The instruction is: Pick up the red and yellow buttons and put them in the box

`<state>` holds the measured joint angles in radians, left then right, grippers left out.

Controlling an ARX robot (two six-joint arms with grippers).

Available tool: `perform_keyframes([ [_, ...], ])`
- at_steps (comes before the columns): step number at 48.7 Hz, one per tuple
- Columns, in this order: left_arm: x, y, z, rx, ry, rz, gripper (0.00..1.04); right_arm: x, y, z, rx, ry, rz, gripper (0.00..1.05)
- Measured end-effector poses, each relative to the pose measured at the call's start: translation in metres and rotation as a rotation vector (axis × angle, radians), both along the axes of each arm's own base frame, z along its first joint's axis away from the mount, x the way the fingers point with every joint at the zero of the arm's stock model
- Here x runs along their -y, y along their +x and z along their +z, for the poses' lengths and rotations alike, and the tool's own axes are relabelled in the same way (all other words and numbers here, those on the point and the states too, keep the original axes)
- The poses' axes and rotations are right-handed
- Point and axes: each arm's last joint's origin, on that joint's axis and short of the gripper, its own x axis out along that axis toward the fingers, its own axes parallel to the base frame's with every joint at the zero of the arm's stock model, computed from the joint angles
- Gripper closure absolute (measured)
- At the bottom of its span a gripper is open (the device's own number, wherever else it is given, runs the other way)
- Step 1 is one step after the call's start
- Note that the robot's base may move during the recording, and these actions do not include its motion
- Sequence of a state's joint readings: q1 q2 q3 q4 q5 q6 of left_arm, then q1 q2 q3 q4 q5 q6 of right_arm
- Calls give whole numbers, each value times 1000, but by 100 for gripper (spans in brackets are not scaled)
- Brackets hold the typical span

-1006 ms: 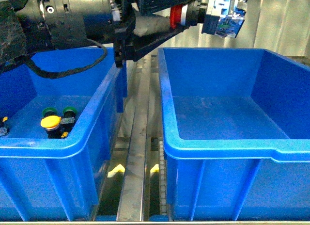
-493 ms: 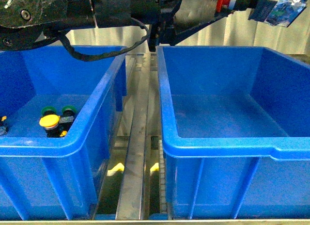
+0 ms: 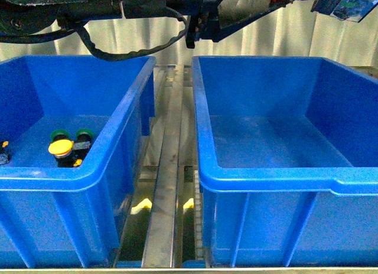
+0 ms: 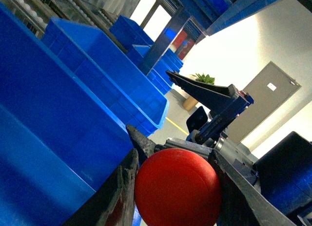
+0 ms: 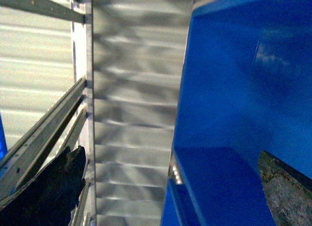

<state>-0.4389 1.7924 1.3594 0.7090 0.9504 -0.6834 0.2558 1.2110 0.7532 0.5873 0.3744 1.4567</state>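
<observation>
left hand (image 4: 178,160) clasping red button (image 4: 176,193), box (image 3: 267,179) below

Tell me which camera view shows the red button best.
The left wrist view: the red button fills the foreground, clamped in the left gripper. The front view shows only a red sliver at its top edge; the right wrist view shows none.

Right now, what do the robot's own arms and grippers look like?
The left arm is a bulky black housing with a black cable looping beneath it. The left gripper has dark grey, wedge-shaped fingers with worn, rough faces. The right gripper shows only the same dark, rough-textured fingers at the edges of its wrist view. No markings are legible.
</observation>
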Motion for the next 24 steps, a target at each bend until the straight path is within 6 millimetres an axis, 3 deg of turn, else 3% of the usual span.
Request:
perform_keyframes([
  [7, 3, 1, 6, 26, 2, 0, 71, -27, -6, 12, 22, 24, 82, 3],
  [24, 13, 12, -4, 19, 14, 9, 71, -54, -13, 22, 43, 28, 172, 3],
])
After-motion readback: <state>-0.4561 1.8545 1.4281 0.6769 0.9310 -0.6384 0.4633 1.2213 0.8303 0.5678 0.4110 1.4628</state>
